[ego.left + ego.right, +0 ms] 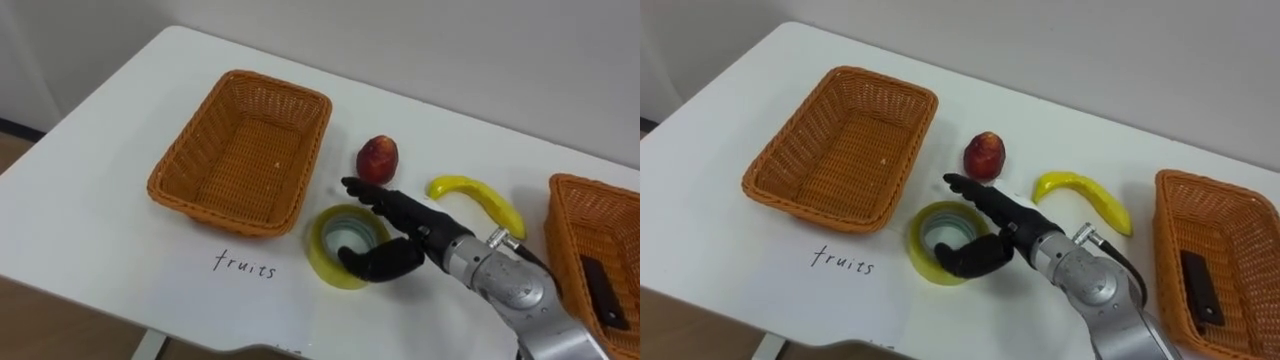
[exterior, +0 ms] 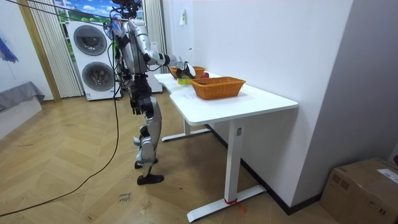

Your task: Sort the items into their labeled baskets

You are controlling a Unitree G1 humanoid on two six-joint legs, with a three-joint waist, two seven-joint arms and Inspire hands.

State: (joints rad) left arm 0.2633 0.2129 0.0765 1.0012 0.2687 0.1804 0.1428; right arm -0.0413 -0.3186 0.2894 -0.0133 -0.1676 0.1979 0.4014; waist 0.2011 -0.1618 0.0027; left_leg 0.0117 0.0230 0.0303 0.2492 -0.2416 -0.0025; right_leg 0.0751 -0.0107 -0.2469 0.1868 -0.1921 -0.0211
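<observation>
Now, robot: we see it standing on the wooden floor at the white table point(image 1: 95, 215), one arm stretched out over the top.
Right hand point(image 1: 405, 225): released, we judge; the fingers reach straight past the far side of the tape roll point(image 1: 324, 250) and the thumb bends down onto its near rim.
Tape roll: yellow, flat on the table, just in front of the fruit basket point(image 1: 200, 165).
Apple point(image 1: 378, 158): red, on the table just beyond the fingertips.
Banana point(image 1: 480, 196): on the table between the apple and the second basket point(image 1: 568, 235).
Second basket: we make out a dark flat item point(image 1: 603, 292) inside.
Written word point(image 1: 245, 265): on the table before the fruit basket.
</observation>
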